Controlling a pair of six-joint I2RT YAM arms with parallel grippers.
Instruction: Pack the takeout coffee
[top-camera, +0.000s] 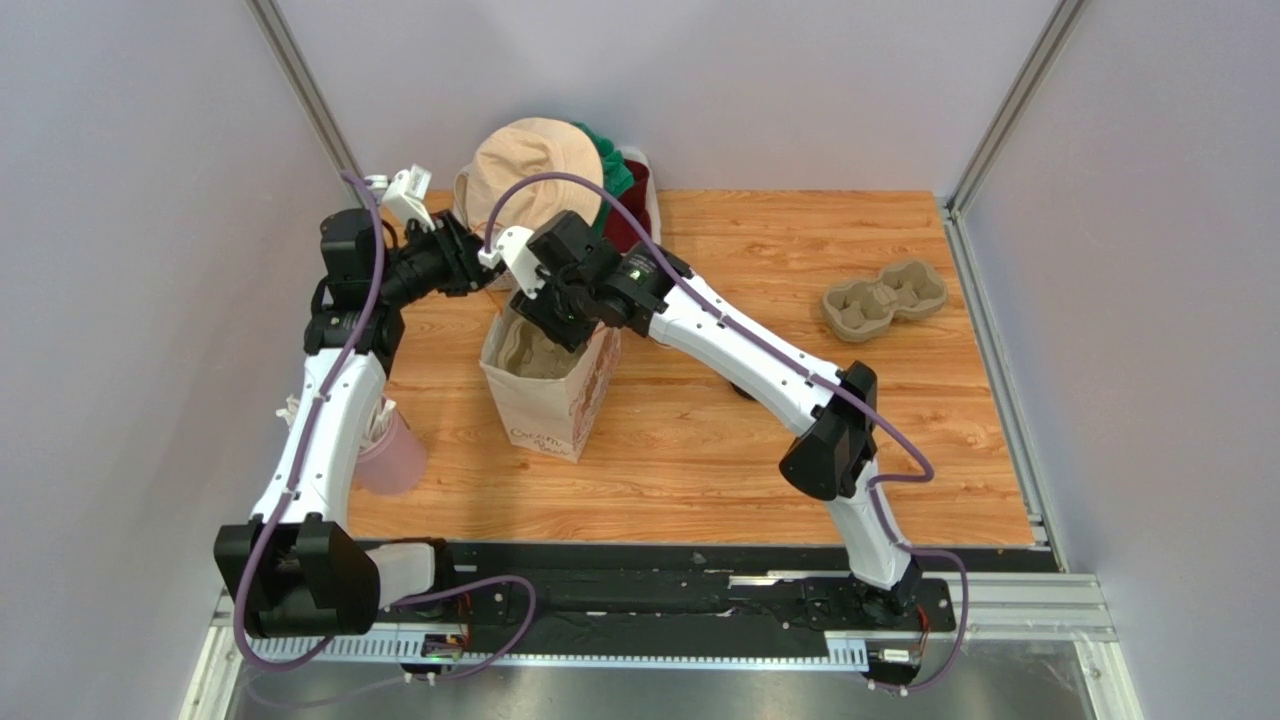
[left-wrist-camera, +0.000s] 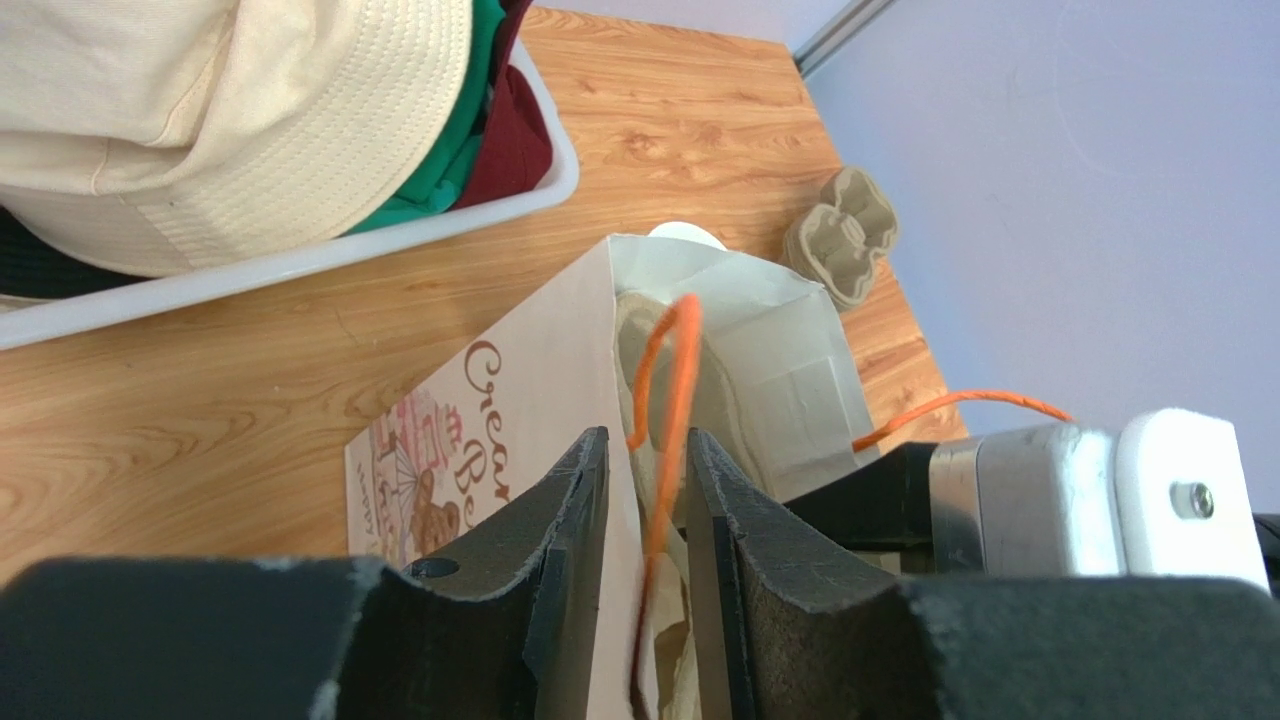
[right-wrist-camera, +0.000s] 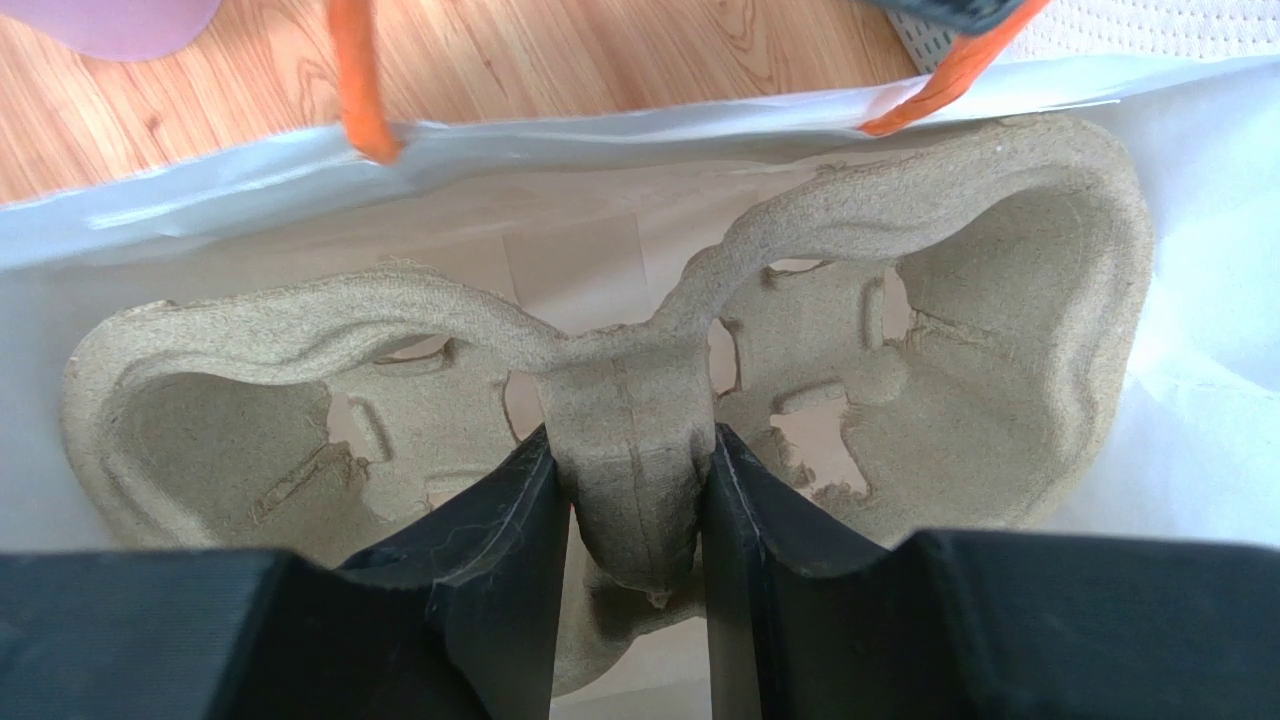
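The right gripper (right-wrist-camera: 631, 458) is clamped on the middle bridge of a pulp cup carrier (right-wrist-camera: 977, 300). The carrier sits inside the paper bag (top-camera: 549, 405), its long axis along the mouth. The left gripper (left-wrist-camera: 649, 465) is closing on the orange handle (left-wrist-camera: 676, 360). I can't see the coffee cup anywhere.

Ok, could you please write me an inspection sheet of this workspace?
Surface: wooden table, no spill seen.
Job's things: paper bag upright, open; pulp carrier inside it; coffee cup not clearly seen.
Clutter: second carrier at far right; bin of hats at back; pink cup by left arm.
Grippers: left gripper closing on bag's orange handle; right gripper shut on pulp carrier's middle ridge.
Cables: purple cables along both arms.
Surroundings: plain walls; nothing else seen.
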